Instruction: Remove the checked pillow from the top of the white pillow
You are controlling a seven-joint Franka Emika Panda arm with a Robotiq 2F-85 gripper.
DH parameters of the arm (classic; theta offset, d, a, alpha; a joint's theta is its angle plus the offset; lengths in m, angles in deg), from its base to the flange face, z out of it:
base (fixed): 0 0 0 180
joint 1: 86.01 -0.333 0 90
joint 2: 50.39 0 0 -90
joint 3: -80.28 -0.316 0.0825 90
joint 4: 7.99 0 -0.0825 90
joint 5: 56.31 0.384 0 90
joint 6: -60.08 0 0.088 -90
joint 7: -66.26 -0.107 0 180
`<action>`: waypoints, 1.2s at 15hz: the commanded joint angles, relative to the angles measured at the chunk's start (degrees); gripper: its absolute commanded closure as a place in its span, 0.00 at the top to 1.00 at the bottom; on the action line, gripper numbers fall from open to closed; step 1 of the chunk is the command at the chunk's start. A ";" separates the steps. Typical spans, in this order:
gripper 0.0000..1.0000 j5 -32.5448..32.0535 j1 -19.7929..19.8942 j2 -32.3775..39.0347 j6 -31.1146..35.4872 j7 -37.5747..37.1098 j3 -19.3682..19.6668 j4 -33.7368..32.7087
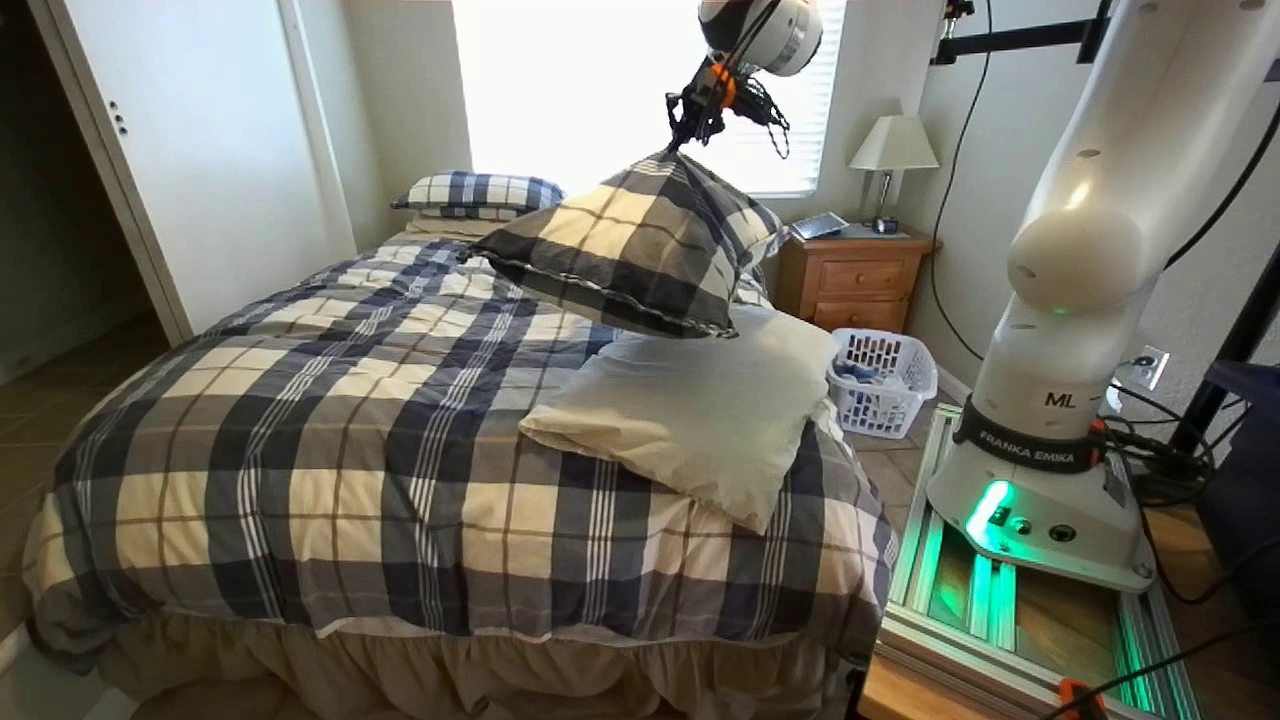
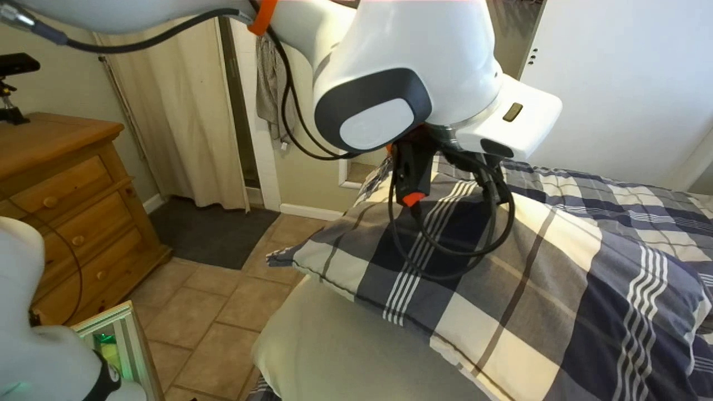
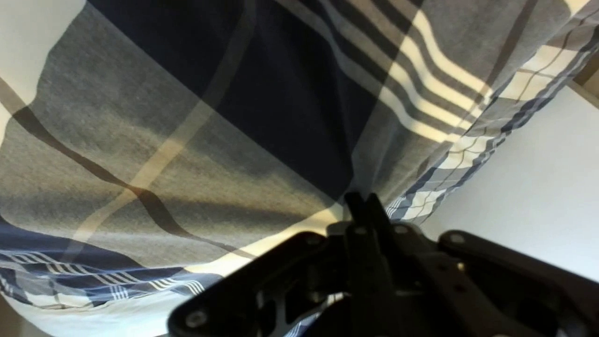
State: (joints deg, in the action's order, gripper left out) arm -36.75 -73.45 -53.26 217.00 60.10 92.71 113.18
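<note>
The checked pillow is a plump navy, black and white plaid pillow. It hangs tilted from my gripper, which pinches the cloth of its upper face into a peak. In the wrist view the two fingertips are close together on this gathered cloth, and the pillow fills much of the picture. In an exterior view the arm and cables hide the fingertips above the pillow. The cream white pillow lies on the bed below and also shows here. I cannot tell whether the pillows touch.
The plaid bedspread covers the bed. A smaller plaid pillow lies at its far end. A nightstand with a lamp and a white laundry basket stand beside the bed. Loose cables hang from my wrist.
</note>
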 commanded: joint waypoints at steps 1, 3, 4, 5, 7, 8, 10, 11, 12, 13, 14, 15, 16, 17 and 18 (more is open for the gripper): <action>0.00 4.34 -0.68 2.74 1.56 0.64 0.18 -6.62; 0.00 5.90 -0.46 4.72 1.69 1.46 -0.11 -9.17; 0.00 6.42 -0.38 5.68 1.66 1.48 -0.22 -10.37; 0.00 6.85 -0.33 6.71 1.54 1.42 -0.36 -11.62; 0.00 7.92 -0.26 8.90 1.68 2.06 -0.86 -14.18; 0.00 7.93 -0.24 10.07 1.50 2.25 -1.15 -15.55; 0.00 8.34 -0.13 12.13 1.11 3.23 -1.94 -18.08; 0.00 8.13 -0.04 13.21 0.97 3.30 -2.28 -19.31; 0.00 8.06 0.05 14.23 0.60 4.26 -2.82 -20.63; 0.00 7.44 0.09 15.26 0.25 4.60 -3.16 -21.86; 0.00 7.71 0.33 16.17 -0.11 5.92 -3.77 -23.04; 0.00 8.16 0.79 17.20 -0.83 7.88 -4.51 -24.34; 0.00 8.32 1.16 18.12 -1.14 9.51 -5.11 -25.39; 0.00 8.76 1.68 19.13 -1.70 11.51 -5.81 -26.56; 0.00 9.36 2.15 20.08 -2.12 13.20 -6.49 -27.73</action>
State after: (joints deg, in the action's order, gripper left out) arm -31.03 -73.33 -35.84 216.50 67.11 88.49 91.97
